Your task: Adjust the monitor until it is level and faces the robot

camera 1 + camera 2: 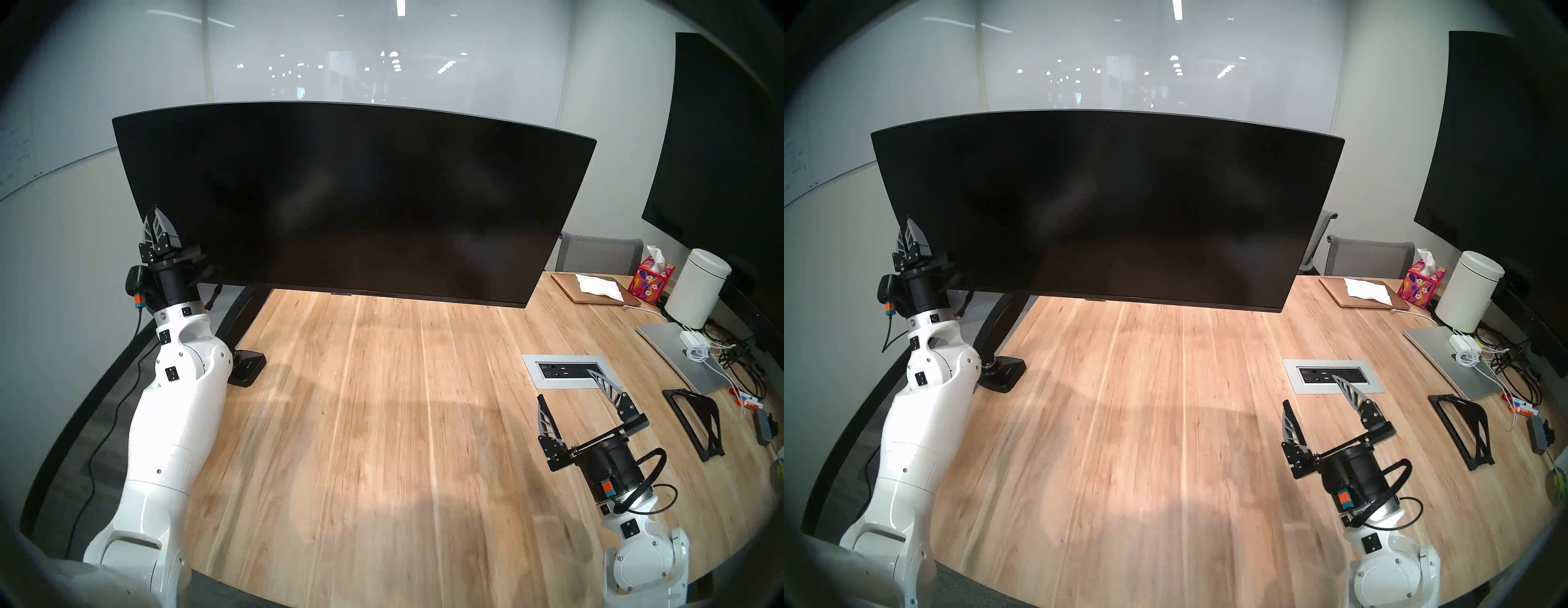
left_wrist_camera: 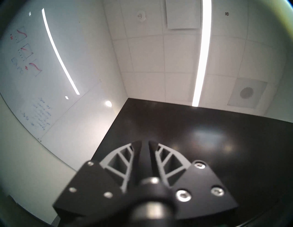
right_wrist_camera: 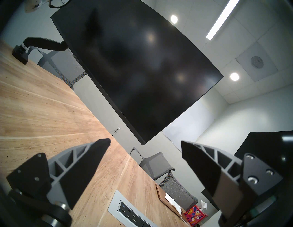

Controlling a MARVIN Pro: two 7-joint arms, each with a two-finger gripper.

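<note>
- Presently, head views: monitor (image 1: 348, 204) floats over the table (image 1: 382, 424) far side on its clamped arm (image 1: 237, 322), right end sagging; left tool (image 1: 158, 227) sits at its left edge, presumably to steer it.
- Left wrist: tool fingers (image 2: 126, 157) nearly together, gripping nothing, against the screen.
- Right wrist: right tool (image 3: 145, 142) agape, empty, idle near the power inlet (image 3: 126, 212).

An office meeting room, it seems: whiteboard (image 2: 31, 66) with scribbles, mesh chairs (image 3: 160, 163), wooden worktop (image 1: 382, 403) with a power panel (image 1: 564, 371).
</note>
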